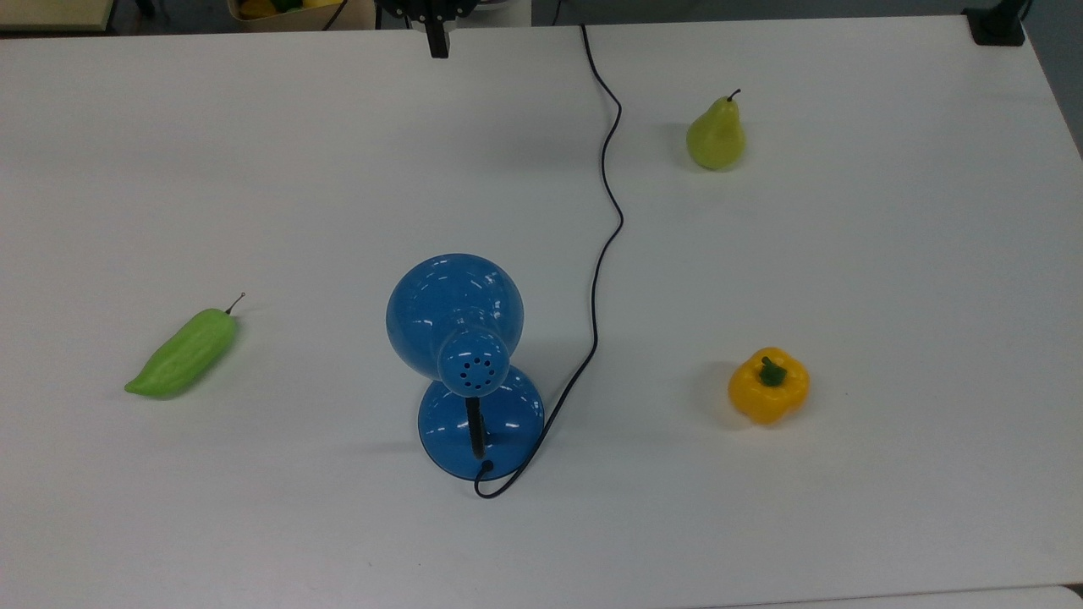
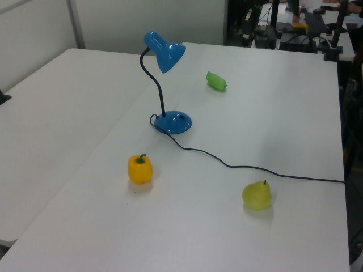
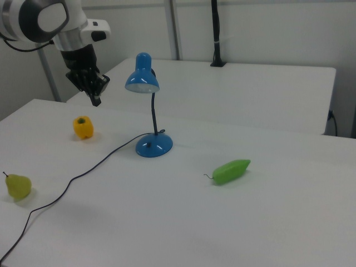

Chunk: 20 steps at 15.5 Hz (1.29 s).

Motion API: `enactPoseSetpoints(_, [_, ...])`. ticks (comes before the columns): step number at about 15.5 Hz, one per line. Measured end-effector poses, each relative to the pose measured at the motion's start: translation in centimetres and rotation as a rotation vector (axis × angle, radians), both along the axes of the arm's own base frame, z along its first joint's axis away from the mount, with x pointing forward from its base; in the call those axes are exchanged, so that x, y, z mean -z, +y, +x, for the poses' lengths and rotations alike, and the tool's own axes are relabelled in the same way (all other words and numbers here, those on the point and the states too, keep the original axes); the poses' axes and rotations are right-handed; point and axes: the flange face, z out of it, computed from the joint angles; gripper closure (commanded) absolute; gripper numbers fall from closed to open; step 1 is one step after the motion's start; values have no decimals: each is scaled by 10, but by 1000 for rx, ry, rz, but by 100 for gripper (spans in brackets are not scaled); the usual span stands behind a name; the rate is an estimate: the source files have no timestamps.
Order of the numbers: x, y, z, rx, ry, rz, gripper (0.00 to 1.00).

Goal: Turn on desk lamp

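Observation:
The desk lamp stands near the middle of the white table, its glossy blue domed shade (image 1: 454, 313) tilted over the round blue base (image 1: 482, 423). In the right view the shade (image 3: 142, 78) sits on a thin curved black neck above the base (image 3: 154, 146). A black cord (image 1: 605, 211) runs from the base to the table's far edge. My gripper (image 1: 437, 42) hangs at the top view's upper edge, far from the lamp, its fingers pressed together on nothing. In the right view my gripper (image 3: 95, 100) is up in the air to the left of the shade.
A green pear (image 1: 716, 135) stands right of the cord in the top view. A yellow bell pepper (image 1: 768, 385) lies right of the lamp base, and a long green pepper (image 1: 182, 353) lies to the left. A black clamp (image 1: 998, 25) sits at the far right corner.

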Motion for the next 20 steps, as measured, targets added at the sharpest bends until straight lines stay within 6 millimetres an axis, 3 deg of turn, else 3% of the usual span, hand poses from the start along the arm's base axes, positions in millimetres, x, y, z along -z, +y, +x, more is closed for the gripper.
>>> enactPoseSetpoints(7, [21, 1, 6, -10, 38, -4, 100])
enactPoseSetpoints(14, [78, 3, 17, -39, 133, -20, 100])
enactPoseSetpoints(20, [128, 3, 36, -36, 63, -25, 100])
